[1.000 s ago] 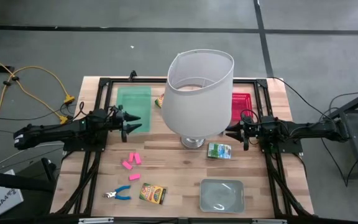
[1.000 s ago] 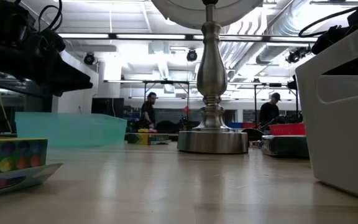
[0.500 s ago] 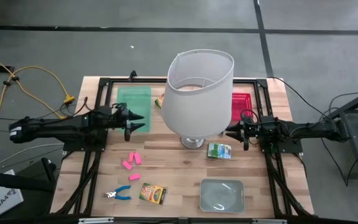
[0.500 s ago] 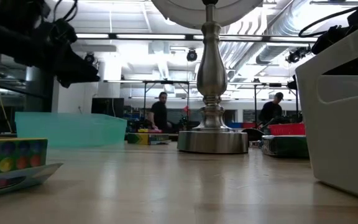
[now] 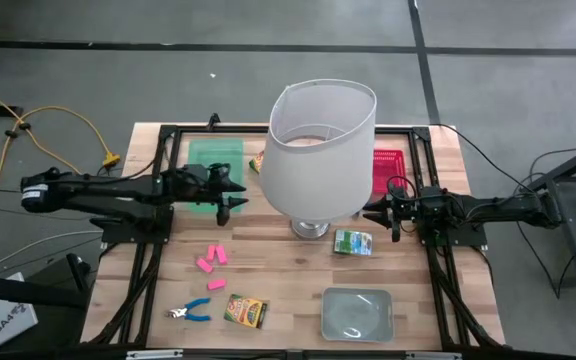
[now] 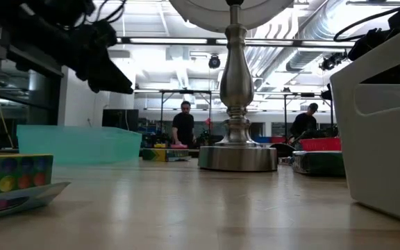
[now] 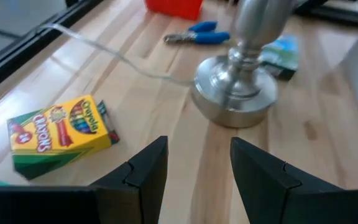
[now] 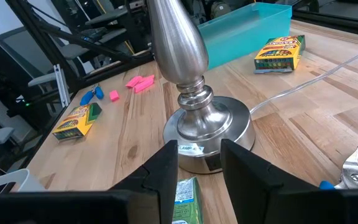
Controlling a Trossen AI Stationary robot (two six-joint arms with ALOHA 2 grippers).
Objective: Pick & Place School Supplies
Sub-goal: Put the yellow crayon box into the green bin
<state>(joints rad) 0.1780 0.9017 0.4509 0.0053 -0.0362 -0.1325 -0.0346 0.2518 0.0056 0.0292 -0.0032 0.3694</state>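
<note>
Two-arm bench with a table lamp (image 5: 320,150) at its centre. The left gripper (image 5: 230,191) hangs above the green tray (image 5: 200,160) at the bench's far-left area, fingers (image 7: 146,168) parted and holding nothing. Over the last second it has travelled from the tray's left-hand side inward across the tray towards the lamp; in the low view it has swept likewise towards the lamp stem. Its wrist view faces a crayon box (image 7: 61,132) lying on the wood just beside the tray and near the lamp base (image 7: 234,99), so this box is judged the probable target and the reach is under way, with descent and closure not yet done.

The right gripper (image 5: 380,212) waits unchanged just right of the lamp base, fingers apart and empty, with a green printed box (image 5: 353,242) on the bench immediately in front of it.

Remaining supplies are unmoved: pink erasers (image 5: 212,263) left of centre, blue-handled pliers (image 5: 189,312) and a second crayon box (image 5: 245,311) by the near edge. The grey tray (image 5: 357,312) at the near right and the red tray (image 5: 386,172) at the far right hold none of these visibly.
</note>
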